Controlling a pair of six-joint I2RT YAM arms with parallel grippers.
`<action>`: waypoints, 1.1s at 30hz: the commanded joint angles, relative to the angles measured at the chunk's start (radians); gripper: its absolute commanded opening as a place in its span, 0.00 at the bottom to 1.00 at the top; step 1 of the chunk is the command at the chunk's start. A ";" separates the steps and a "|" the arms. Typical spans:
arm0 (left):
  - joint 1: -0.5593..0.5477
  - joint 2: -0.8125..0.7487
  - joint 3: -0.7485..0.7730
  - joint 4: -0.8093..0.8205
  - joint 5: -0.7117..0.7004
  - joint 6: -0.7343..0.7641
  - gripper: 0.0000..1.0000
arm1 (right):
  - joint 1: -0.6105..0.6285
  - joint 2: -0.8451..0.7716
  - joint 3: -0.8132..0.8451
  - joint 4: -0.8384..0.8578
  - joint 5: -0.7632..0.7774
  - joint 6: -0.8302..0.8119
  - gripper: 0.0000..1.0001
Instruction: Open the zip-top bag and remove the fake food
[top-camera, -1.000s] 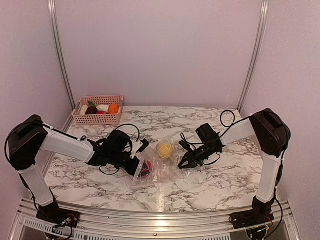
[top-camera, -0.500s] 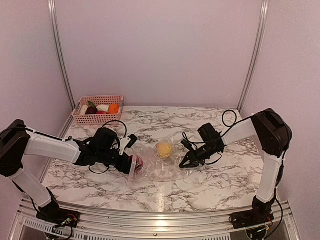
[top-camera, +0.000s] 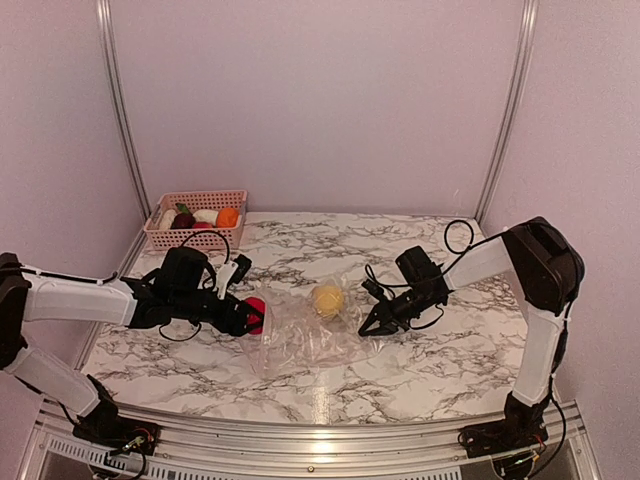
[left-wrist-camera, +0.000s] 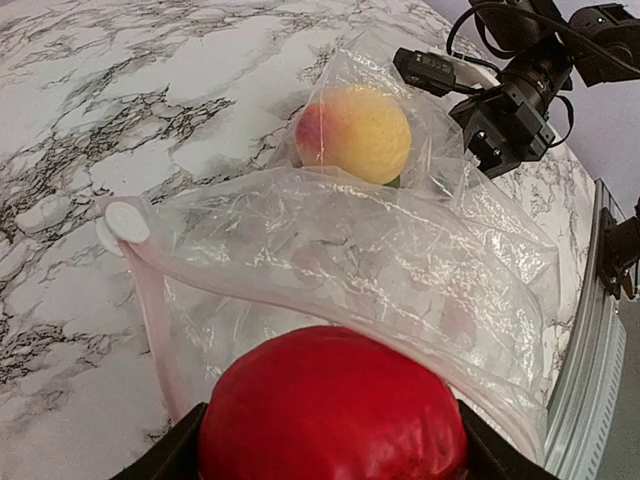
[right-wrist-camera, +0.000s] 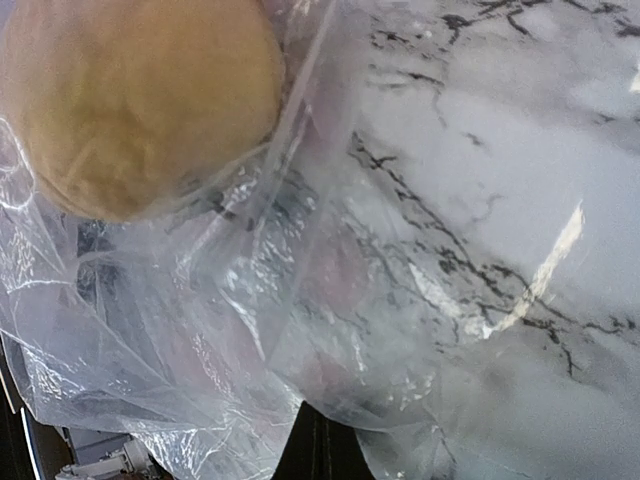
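Observation:
The zip-top bag (top-camera: 312, 340) lies crumpled on the marble table, its mouth facing left. A yellow-orange fake fruit (top-camera: 328, 299) sits inside it near the far end. My left gripper (top-camera: 245, 315) is shut on a red piece of fake food (top-camera: 256, 313), held just outside the bag's mouth. In the left wrist view the red piece (left-wrist-camera: 330, 410) fills the space between the fingers, with the bag (left-wrist-camera: 350, 270) and yellow fruit (left-wrist-camera: 355, 132) beyond. My right gripper (top-camera: 368, 326) is shut on the bag's right edge; its wrist view shows bag film (right-wrist-camera: 250, 300) over the fingertips.
A pink slotted basket (top-camera: 152, 236) holding several toy foods stands at the back left corner. The bag's white zip slider (left-wrist-camera: 127, 221) sits at the left end of the mouth. Metal rails run along the table's near edge.
My left gripper has drawn back to the left, carrying the red food out of the bag's mouth. The bag has flattened. The right gripper has stayed in place on the bag.

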 joint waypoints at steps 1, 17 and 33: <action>0.048 -0.070 -0.011 -0.022 0.065 -0.043 0.54 | -0.011 0.009 0.005 -0.014 0.058 0.006 0.00; 0.401 0.068 0.315 -0.025 0.060 -0.190 0.54 | -0.011 -0.008 0.039 -0.030 0.054 0.003 0.00; 0.550 0.579 0.960 -0.254 -0.257 -0.192 0.61 | -0.011 -0.022 0.094 -0.068 0.074 -0.005 0.00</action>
